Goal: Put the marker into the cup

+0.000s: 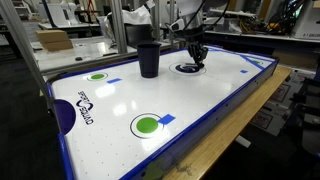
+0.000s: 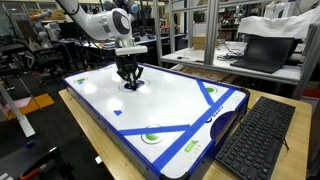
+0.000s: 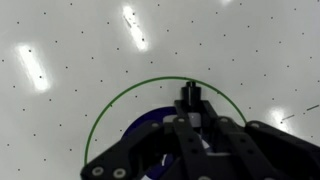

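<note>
The black cup stands upright on the white air-hockey table, to the left of my gripper. My gripper reaches down to the table over the dark-blue oval ring. In the wrist view the fingers are closed together around the slim marker. Its dark end sticks out past the fingertips, and a bit of whitish body shows between them. In an exterior view my gripper is low over the table's centre. I cannot make out the cup in that view.
The table has a blue raised rim and printed green circles. A keyboard lies on the wooden bench beside the table. A metal frame and cardboard box stand behind the cup.
</note>
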You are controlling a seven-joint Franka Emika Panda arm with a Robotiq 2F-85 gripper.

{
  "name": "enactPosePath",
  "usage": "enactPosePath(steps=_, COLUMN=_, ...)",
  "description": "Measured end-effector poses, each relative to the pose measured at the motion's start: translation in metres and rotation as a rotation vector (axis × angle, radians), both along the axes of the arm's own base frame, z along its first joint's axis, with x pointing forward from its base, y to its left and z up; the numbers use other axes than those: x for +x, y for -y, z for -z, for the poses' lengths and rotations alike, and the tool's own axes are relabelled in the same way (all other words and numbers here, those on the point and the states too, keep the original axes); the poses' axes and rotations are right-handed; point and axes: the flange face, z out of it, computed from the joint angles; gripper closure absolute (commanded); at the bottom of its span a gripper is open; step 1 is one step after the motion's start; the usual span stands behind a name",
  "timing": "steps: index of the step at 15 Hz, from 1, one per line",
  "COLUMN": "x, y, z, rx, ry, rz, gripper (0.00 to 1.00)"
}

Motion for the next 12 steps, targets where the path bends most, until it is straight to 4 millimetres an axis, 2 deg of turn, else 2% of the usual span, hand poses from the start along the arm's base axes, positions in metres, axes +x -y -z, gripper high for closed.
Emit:
enactPosePath(steps=3, x=0.000, y=0.001, z=-0.015, rx=-0.005, ry=0.023, rz=-0.007, gripper=0.95)
enactPosePath(steps=8, x=-0.002, y=-0.003, z=-0.066, rx=0.020, ry=0.101, rz=-0.041, gripper=0.95)
enactPosePath(steps=10, x=-0.002, y=-0.002, z=-0.074, rx=0.063, ry=0.126, rz=-0.067, gripper=0.95)
enactPosePath(steps=12, x=-0.002, y=0.001, z=-0.071, rx=0.126, ry=0.135, rz=-0.093, gripper=0.95)
